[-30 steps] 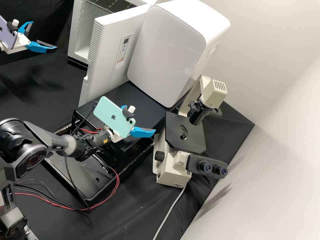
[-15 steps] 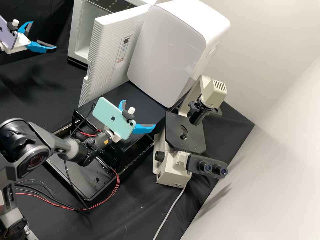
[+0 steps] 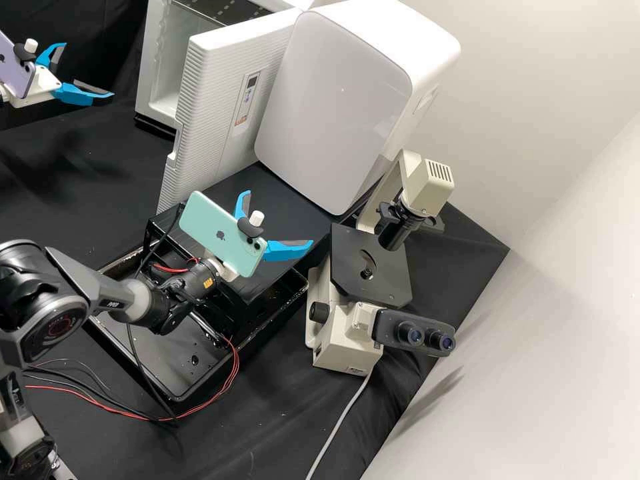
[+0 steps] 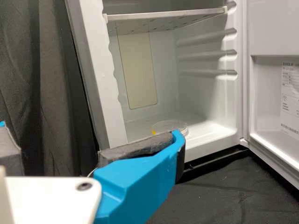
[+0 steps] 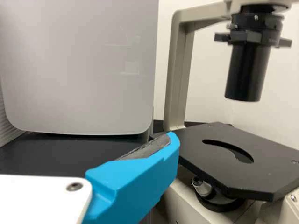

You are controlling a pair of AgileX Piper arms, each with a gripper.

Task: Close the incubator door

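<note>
The white incubator (image 3: 152, 73) stands with its ribbed door (image 3: 207, 113) swung wide open beside the large white box. My left gripper (image 3: 89, 71) is open at the upper left, apart from both, in front of the incubator's open side. The left wrist view has that gripper (image 4: 91, 129) before the incubator's interior (image 4: 205, 100), with the door's inner face (image 4: 268, 93) alongside. My right gripper (image 3: 279, 219) is open and holds nothing, above the black stand between door and microscope. In the right wrist view, the same gripper (image 5: 88, 134) faces the box and microscope.
The large white box (image 3: 333, 100) stands directly beside the door's outer face. A microscope (image 3: 370, 267) is to the right of the right gripper. Under the right arm are a black tray (image 3: 167, 363) and loose cables. A clear dish (image 4: 169, 127) lies on the incubator floor.
My right gripper has turned and shifted slightly left and up, and its upper finger, mostly hidden a second ago, now shows beyond the phone. The left gripper and the door have stayed put.
</note>
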